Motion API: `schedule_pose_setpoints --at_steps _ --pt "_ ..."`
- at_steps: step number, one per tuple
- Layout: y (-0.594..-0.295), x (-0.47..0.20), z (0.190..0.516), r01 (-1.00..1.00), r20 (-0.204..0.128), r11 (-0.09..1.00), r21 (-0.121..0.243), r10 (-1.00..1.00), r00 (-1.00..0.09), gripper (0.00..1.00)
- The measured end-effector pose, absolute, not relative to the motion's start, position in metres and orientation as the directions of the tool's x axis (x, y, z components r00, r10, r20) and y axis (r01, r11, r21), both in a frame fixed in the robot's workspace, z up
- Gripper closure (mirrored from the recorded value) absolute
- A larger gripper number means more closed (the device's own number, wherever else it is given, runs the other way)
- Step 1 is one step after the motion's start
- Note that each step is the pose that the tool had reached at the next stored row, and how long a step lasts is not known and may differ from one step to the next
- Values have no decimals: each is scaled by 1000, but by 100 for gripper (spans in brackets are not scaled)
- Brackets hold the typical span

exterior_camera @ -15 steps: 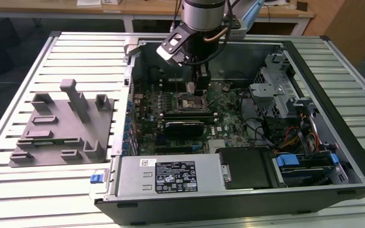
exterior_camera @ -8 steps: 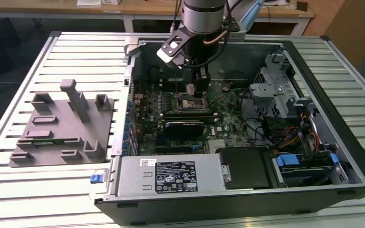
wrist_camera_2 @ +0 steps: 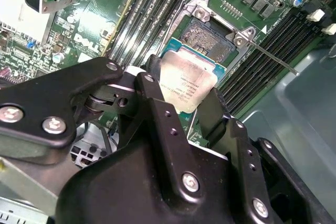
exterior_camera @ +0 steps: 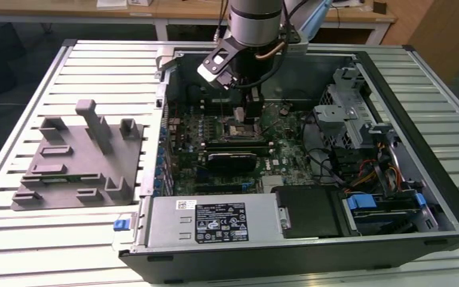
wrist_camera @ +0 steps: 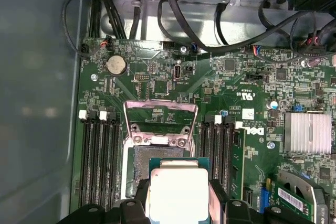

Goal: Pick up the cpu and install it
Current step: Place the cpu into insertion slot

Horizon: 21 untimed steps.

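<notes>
The claw is pinching the cpu between its two matte black metal fingers, parted just the width of the chip and pressing on its opposite edges; in the first wrist view the claw and the cpu show the same hold. The cpu is one small flat square with a pale, brushed silver lid on a green rim. It hangs over the edge of the single open socket, a dark square bed of fine contacts in a shiny metal frame; whether the chip touches it cannot be told. The socket's one metal hold-down plate is swung open, and a thin straight lever runs beside it. Long black memory slots lie in rows on both sides of the socket, on a green circuit board that also carries one round silver coin cell and one ribbed silver heatsink. In the exterior view the claw reaches down into one open black computer case lying on a slatted pale metal surface, with one grey moulded plastic fixture with upright posts just beside the case on the exterior view's left
</notes>
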State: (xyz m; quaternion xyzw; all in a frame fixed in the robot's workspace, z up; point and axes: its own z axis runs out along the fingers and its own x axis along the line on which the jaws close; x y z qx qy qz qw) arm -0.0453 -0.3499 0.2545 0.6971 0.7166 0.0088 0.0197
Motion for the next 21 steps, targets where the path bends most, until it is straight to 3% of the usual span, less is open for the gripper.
schedule_pose_setpoints --at_steps 21 --pt "-343 -46 234 999 -16 25 40 1000 -25 47"
